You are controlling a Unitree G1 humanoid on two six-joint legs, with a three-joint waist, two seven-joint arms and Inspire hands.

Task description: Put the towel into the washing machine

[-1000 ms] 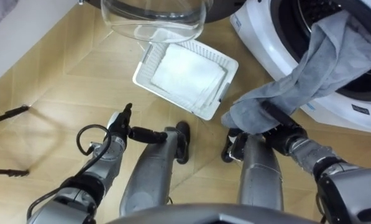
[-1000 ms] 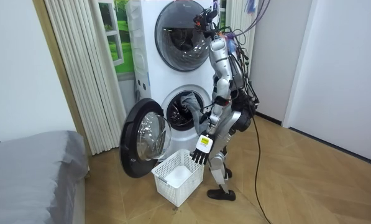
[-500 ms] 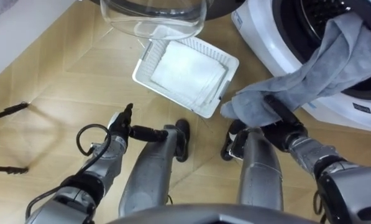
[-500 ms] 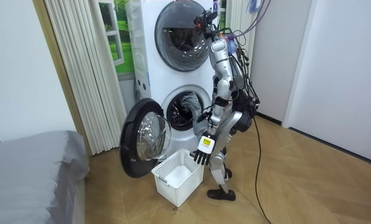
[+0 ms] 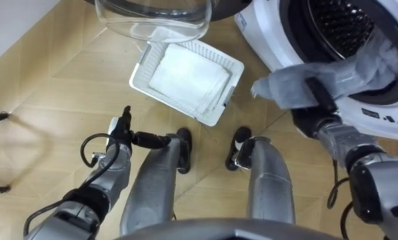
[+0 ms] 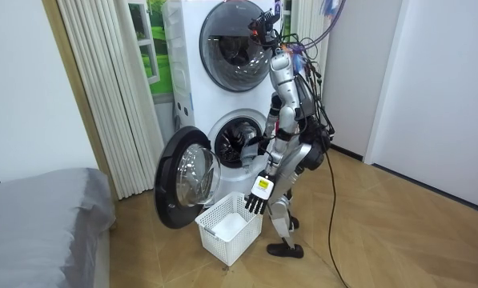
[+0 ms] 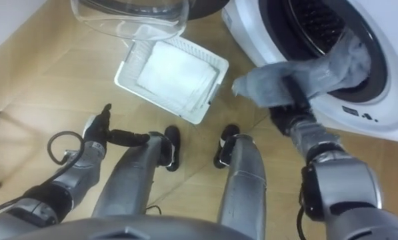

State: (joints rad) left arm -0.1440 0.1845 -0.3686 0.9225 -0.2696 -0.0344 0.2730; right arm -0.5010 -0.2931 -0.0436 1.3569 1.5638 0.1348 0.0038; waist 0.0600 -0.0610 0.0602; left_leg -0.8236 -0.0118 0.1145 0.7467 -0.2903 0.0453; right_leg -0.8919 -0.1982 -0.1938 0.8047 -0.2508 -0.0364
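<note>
1. The right hand (image 5: 317, 93) is gripping the soft grey towel (image 5: 282, 89), with its dark thumb closing over a bunched fold, just in front of the white front-loading washing machine (image 5: 269, 40)
2. The towel's far end is lying inside the machine's dark perforated drum (image 5: 349, 23), while its near end is hanging outside over the machine's lower rim
3. The left hand (image 5: 121, 127) is hanging idle with relaxed, straight fingers, well apart from the machine; a white plastic basket (image 5: 140, 67) holding a folded white cloth is sitting on the floor below the machine's open glass door (image 5: 152, 20)
4. The towel is looking light and limp, so it is likely to sag and trail; holding the bunched middle and feeding the loose flap past the rim seems safest, since a dangling corner could be catching on the machine's door seal
</note>
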